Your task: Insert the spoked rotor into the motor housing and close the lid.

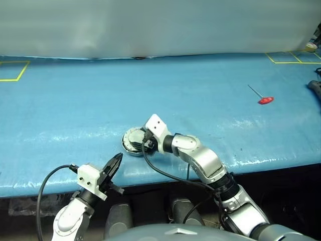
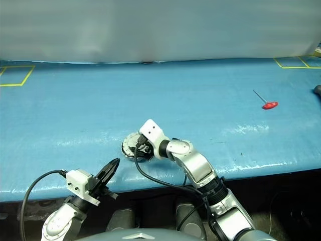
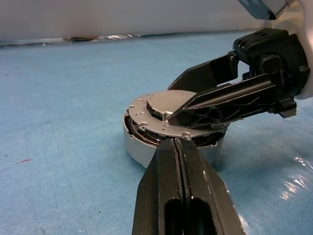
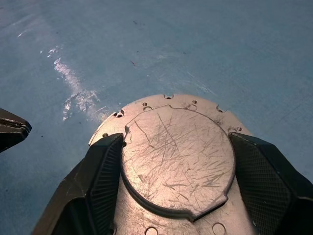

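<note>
On blue table, one motor housing, one lid, one red tool

Right gripper over the lid on blue table

The motor housing sits on the table near its front edge, the lid on top. My right gripper straddles the lid; my left gripper lies before it, to the left.

Left end effector fingers pressed together, right end effector fingers spread
</note>
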Available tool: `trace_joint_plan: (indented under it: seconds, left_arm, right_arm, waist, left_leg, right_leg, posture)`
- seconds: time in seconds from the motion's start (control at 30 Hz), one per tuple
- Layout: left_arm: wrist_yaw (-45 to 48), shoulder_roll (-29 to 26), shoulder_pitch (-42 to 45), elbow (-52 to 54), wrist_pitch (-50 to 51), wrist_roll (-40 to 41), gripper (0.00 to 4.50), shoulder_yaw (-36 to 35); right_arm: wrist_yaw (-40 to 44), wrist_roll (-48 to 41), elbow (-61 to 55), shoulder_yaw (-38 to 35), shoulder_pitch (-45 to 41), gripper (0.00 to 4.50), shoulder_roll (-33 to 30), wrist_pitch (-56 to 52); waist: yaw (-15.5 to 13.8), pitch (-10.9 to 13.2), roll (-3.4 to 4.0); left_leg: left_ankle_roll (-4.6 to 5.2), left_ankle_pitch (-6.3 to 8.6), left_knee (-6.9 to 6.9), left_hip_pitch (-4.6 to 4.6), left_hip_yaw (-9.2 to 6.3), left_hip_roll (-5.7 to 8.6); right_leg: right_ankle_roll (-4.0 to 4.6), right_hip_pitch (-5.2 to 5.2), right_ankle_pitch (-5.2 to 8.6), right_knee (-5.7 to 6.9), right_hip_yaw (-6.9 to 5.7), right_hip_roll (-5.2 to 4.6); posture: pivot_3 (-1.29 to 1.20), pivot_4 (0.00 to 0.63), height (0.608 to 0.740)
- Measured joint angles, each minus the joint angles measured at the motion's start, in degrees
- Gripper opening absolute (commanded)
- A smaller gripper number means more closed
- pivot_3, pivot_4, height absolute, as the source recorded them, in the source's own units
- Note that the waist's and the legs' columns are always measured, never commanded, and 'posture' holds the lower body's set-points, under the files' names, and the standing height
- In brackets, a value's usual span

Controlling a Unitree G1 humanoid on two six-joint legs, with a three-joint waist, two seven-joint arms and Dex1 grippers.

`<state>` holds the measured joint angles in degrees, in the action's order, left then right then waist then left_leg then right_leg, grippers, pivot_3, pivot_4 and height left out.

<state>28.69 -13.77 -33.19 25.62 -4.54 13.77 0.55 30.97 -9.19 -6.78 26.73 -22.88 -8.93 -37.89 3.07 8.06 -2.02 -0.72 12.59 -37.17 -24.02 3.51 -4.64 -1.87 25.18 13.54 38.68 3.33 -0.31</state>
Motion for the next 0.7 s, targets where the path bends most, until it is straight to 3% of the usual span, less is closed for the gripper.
trace_joint_plan:
  seconds: [0.7]
  left_arm:
    - [-0.03,-1.12,-0.45,0.01,0.33,2.16,0.00,0.00]
  right_arm:
    - [-4.69,5.31,-3.39,4.21,1.04,3.04,2.48,-2.55]
  waist:
    - [0.62,0.00,0.00]
  left_leg:
    - [0.00,0.00,0.05,-0.03,0.00,-0.02]
  right_leg:
    - [0.02,0.13,0.01,0.00,0.02,0.01]
  posture:
    - [0.00,0.150,0.740]
